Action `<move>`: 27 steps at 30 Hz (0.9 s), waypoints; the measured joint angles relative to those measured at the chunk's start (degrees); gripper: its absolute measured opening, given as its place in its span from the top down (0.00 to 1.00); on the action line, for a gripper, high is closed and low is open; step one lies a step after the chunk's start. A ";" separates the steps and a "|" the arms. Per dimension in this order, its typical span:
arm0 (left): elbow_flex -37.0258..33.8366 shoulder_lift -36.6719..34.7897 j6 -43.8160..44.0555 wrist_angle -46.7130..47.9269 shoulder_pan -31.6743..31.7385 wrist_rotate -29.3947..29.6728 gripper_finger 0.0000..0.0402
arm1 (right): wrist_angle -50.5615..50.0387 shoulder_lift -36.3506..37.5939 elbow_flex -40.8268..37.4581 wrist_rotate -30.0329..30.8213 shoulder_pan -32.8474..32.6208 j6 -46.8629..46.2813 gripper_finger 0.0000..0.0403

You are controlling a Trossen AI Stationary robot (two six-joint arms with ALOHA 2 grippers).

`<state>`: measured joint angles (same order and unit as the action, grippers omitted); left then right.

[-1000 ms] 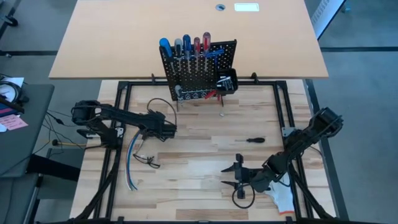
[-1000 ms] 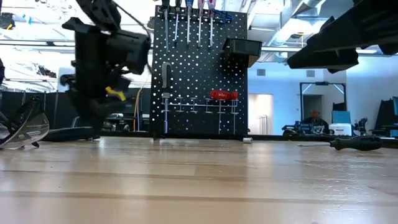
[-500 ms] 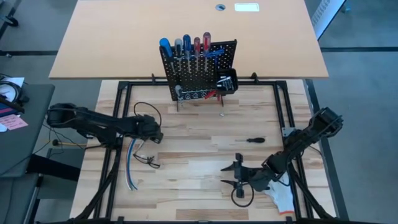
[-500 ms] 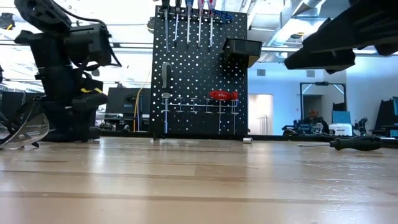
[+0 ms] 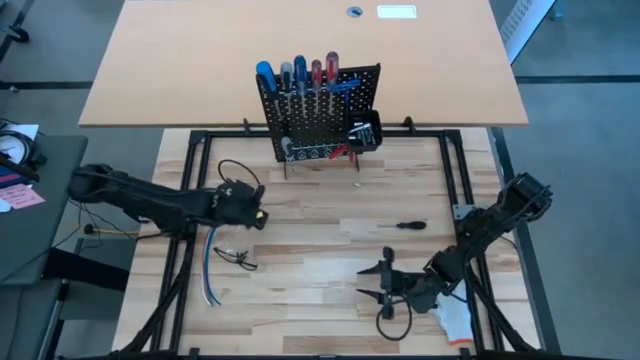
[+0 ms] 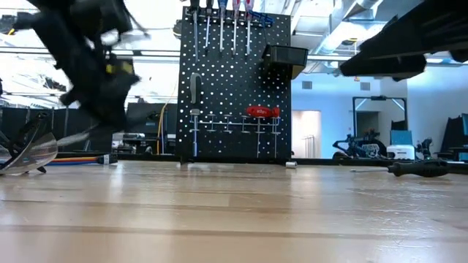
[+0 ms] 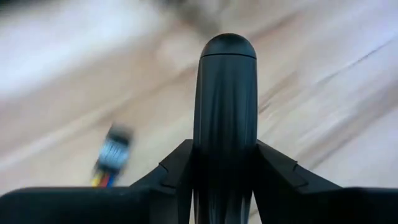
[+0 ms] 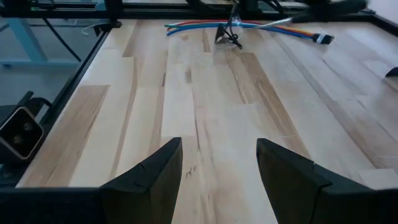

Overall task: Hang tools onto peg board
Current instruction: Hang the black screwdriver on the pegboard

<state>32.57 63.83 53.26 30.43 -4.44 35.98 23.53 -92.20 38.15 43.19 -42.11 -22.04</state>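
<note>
Peg board (image 5: 320,112): set upright at the 12 o'clock edge of the wooden tabletop (image 5: 320,270), with a small black bin (image 5: 365,133) attached at its 3 o'clock side. A row of screwdrivers (image 5: 298,75) with blue, grey and red handles is hung along its top; red-handled pliers (image 6: 262,111) are seen lower on the panel in the low view.

Loose tool: one black-handled screwdriver (image 5: 409,225) is laid flat on the tabletop at about 3 o'clock of centre, well apart from the board and from both claws.

Left claw (image 5: 256,214): held at 9 o'clock of centre, above the wood, beside a bundle of coloured cables (image 5: 212,270). In the left wrist view its fingers (image 7: 226,118) are partly closed, with a black, round-ended object pinched between them.

Right claw (image 5: 372,281): positioned at about 5 o'clock, low over the tabletop, pointed toward 9 o'clock. Its fingers (image 8: 155,171) are spread wide, with only bare wood seen between them.

White glove (image 5: 455,320): laid at 5 o'clock, partly under the right arm.
</note>
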 joint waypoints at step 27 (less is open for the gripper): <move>-0.76 28.19 -56.04 -95.31 -25.42 7.26 0.72 | 27.90 -1.09 3.74 -20.44 22.20 17.59 0.33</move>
<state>31.81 92.02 -2.78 -64.88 -29.87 43.23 51.43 -93.29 41.89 22.75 -19.91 -4.45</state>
